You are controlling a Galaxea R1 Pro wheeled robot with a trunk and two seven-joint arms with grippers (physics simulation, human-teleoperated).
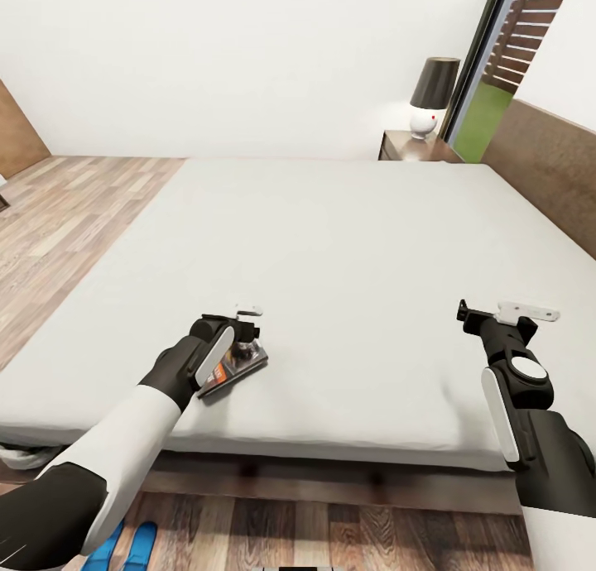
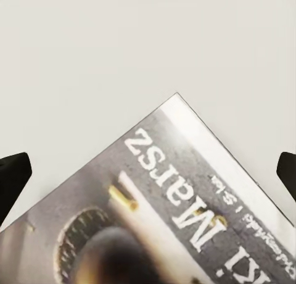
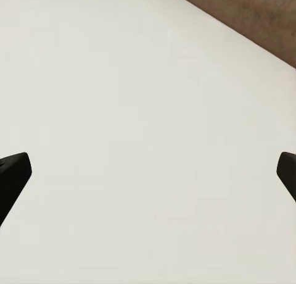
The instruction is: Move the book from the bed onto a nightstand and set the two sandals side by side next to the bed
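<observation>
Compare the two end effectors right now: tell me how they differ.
The left end effector hangs directly over the book near the mattress's front edge; the right end effector hangs over bare mattress with nothing beneath. In the left wrist view the book's cover lies between the spread fingertips; the right wrist view has only mattress there. Both are open, holding nothing.
</observation>
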